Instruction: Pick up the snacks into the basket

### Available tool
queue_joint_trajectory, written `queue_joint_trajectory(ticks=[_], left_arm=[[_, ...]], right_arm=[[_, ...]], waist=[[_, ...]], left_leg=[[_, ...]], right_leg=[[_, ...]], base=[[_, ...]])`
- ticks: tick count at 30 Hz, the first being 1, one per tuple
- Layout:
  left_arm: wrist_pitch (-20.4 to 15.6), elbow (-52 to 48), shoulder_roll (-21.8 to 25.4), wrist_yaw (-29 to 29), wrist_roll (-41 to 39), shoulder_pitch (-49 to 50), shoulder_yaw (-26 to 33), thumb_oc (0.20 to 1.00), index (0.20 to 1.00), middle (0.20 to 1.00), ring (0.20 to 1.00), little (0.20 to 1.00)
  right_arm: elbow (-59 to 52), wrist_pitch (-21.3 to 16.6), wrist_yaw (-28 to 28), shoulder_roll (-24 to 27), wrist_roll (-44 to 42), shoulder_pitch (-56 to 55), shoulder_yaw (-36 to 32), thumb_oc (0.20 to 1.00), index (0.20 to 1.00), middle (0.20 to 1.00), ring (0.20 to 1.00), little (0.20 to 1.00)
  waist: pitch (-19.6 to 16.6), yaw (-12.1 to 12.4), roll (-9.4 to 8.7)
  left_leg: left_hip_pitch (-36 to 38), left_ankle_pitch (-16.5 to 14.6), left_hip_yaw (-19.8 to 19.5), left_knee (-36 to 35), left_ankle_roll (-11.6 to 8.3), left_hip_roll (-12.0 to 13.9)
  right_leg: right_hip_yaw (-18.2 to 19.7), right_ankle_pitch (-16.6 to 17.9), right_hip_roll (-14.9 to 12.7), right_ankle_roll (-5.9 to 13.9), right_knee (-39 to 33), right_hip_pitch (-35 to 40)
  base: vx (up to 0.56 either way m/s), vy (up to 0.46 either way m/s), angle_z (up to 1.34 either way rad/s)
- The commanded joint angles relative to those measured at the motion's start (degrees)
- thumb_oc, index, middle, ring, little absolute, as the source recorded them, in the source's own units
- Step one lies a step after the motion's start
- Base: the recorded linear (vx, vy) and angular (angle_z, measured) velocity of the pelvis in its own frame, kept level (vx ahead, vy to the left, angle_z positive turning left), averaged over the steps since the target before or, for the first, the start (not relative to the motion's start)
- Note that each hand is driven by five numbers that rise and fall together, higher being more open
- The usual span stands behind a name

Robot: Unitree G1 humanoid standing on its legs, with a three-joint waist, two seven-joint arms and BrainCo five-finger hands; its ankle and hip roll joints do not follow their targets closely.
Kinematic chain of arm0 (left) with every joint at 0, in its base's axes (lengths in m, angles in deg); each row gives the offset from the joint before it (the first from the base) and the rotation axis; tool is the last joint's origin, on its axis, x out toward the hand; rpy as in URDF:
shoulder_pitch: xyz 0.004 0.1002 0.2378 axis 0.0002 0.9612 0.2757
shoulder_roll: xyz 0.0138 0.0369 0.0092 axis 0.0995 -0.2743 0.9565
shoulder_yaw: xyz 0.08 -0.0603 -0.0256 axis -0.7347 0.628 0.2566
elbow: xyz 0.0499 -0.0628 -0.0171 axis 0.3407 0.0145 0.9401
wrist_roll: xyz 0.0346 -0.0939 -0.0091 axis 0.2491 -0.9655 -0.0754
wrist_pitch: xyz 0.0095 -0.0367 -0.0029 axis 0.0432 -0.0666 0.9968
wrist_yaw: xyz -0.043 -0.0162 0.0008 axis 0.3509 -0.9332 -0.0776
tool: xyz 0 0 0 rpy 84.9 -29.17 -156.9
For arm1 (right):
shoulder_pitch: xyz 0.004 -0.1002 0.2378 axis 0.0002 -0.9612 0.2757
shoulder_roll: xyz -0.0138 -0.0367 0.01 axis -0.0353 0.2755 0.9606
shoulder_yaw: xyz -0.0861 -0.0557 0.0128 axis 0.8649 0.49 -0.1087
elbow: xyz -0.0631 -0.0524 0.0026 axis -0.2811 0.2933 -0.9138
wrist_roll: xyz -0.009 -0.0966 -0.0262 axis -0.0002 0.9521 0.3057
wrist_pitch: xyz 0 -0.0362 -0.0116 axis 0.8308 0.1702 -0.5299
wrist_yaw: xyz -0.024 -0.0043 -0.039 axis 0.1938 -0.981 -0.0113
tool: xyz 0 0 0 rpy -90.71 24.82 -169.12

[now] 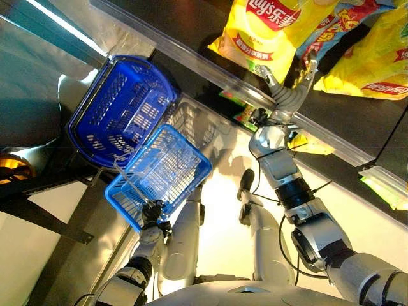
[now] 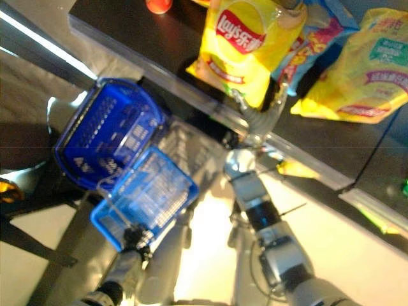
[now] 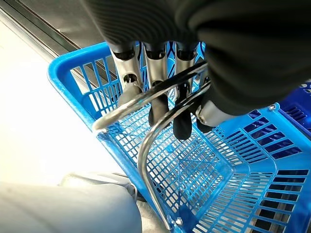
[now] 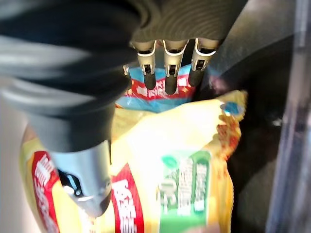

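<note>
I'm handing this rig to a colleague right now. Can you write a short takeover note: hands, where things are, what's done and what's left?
Left hand: fingers curled round the metal handles of the light blue basket, carrying it; nothing shows inside it.
Right hand: open, raised to the dark shelf, fingers reaching at the snack bags, nothing gripped.
Snacks: yellow chip bag, a blue-and-red bag beside it and another yellow bag, all on the shelf.
A darker blue basket sits beyond the held one.
Done: basket in hand. Left: grasp each bag and drop it in.

Two blue baskets (image 1: 162, 175) (image 1: 121, 108), two yellow snack bags (image 1: 264, 29) (image 1: 373, 60) (image 2: 373, 70), one blue bag (image 1: 338, 25).
</note>
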Motion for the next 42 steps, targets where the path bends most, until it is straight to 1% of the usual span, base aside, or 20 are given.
queue_joint_trajectory(ticks=[1,3,8,9,13,19,20,22,23,24,32,42], left_arm=[[-0.6,0.7,1.4,-1.5,-1.3,0.6,0.9,0.200,0.200,0.200,0.200,0.200],[-0.4,0.7,1.7,-1.2,-1.6,0.5,0.9,0.200,0.200,0.200,0.200,0.200],[-0.2,0.7,1.9,-1.0,-1.7,0.1,0.7,0.200,0.200,0.200,0.200,0.200],[-0.2,0.6,2.2,-0.8,-2.0,0.2,0.4,0.200,0.200,0.200,0.200,0.200],[-0.2,0.4,2.5,-0.6,-2.4,0.0,0.4,0.200,0.200,0.200,0.200,0.200],[-0.2,1.1,3.4,-0.2,-2.9,-0.1,0.8,0.200,0.200,0.200,0.200,0.200],[-0.1,1.2,3.4,0.1,-3.1,0.0,0.8,0.200,0.200,0.200,0.200,0.200],[-0.1,1.2,3.4,0.1,-3.1,0.0,0.8,0.200,0.200,0.200,0.200,0.200],[0.0,1.3,3.4,0.2,-3.2,0.0,0.9,0.200,0.200,0.200,0.200,0.200],[0.2,2.2,3.4,0.5,-3.9,0.0,1.4,0.200,0.200,0.200,0.200,0.200],[0.6,2.5,3.5,1.0,-4.6,-0.2,2.2,0.200,0.200,0.200,0.200,0.200],[0.6,2.8,4.0,1.4,-4.7,0.1,3.4,0.200,0.200,0.200,0.200,0.200]], right_arm=[[-1.5,-4.7,1.7,-0.5,-3.1,3.9,-0.4,1.000,1.000,1.000,1.000,1.000],[-0.2,-5.1,2.0,-0.5,-5.0,6.1,-0.7,1.000,1.000,1.000,1.000,1.000],[1.2,-5.4,2.1,-0.2,-6.5,8.6,-1.1,1.000,1.000,1.000,1.000,1.000],[3.8,-5.5,1.4,0.4,-7.6,11.7,-2.1,1.000,1.000,1.000,1.000,1.000],[7.5,-6.1,0.7,1.3,-9.9,16.0,-3.9,1.000,1.000,1.000,1.000,1.000],[11.9,-6.4,0.7,3.2,-12.3,22.8,-4.4,1.000,1.000,1.000,1.000,1.000],[12.1,-6.4,1.1,3.3,-12.7,23.2,-4.0,0.746,0.746,0.746,0.746,0.746],[12.1,-6.4,1.1,3.3,-12.7,23.2,-4.0,0.746,0.746,0.746,0.746,0.746],[12.2,-6.5,1.3,3.6,-13.1,23.6,-3.9,0.482,0.482,0.482,0.482,0.482],[12.9,-6.9,2.5,4.2,-14.9,24.8,-3.1,0.200,0.200,0.200,0.200,0.200],[11.8,-6.8,5.9,5.1,-16.9,23.7,-0.9,0.200,0.200,0.200,0.200,0.200],[10.7,-6.8,7.8,5.0,-17.4,22.3,0.0,0.200,0.200,0.200,0.200,0.200]], waist=[[-0.1,1.1,-1.35],[0.2,1.6,-1.57],[0.5,2.0,-1.77],[0.7,2.5,-1.79],[0.7,3.1,-1.74],[0.4,3.9,-1.80],[0.4,3.9,-1.90],[0.4,3.9,-1.90],[0.4,3.9,-1.97],[0.3,3.9,-2.24],[0.3,3.4,-3.14],[0.2,3.2,-3.61]], left_leg=[[-1.8,0.5,0.9,0.6,0.46,-1.8],[-2.1,0.6,0.7,0.4,0.44,-1.9],[-2.5,0.7,0.6,0.4,0.36,-2.0],[-2.9,0.7,0.4,0.6,0.32,-2.1],[-3.2,0.7,0.3,0.6,0.32,-2.3],[-3.4,0.6,0.1,0.4,0.33,-2.5],[-3.3,0.7,0.1,0.3,0.34,-2.5],[-3.3,0.7,0.1,0.3,0.34,-2.5],[-3.3,0.7,0.1,0.3,0.35,-2.5],[-3.1,0.6,0.2,0.2,0.34,-2.4],[-2.7,0.7,0.2,0.0,0.17,-2.1],[-2.5,0.7,0.0,0.1,0.13,-1.9]], right_leg=[[2.4,1.8,-2.0,6.05,0.1,2.2],[2.1,1.9,-2.1,6.10,-0.3,2.3],[1.6,1.9,-2.1,6.11,-0.4,2.3],[1.4,1.9,-2.2,6.16,-0.4,2.3],[1.3,2.0,-2.3,6.22,-0.5,2.3],[0.9,1.9,-2.2,6.21,-0.6,2.2],[0.9,1.9,-2.1,6.18,-0.6,2.1],[0.9,1.9,-2.1,6.18,-0.6,2.1],[0.9,1.9,-2.1,6.17,-0.6,2.1],[1.1,1.9,-2.0,6.07,-0.6,2.2],[1.2,1.7,-1.8,5.81,-0.4,2.2],[1.2,1.7,-1.6,5.71,-0.2,2.3]], base=[[0.00,0.000,0.00],[0.00,0.000,0.00],[0.01,0.000,0.03],[0.00,0.000,0.00],[0.01,0.000,0.03],[0.01,0.006,0.04],[0.00,0.000,0.00],[0.00,0.000,0.00],[0.00,0.000,0.00],[0.00,0.000,0.00],[0.00,0.000,0.00],[0.00,-0.001,0.01]])
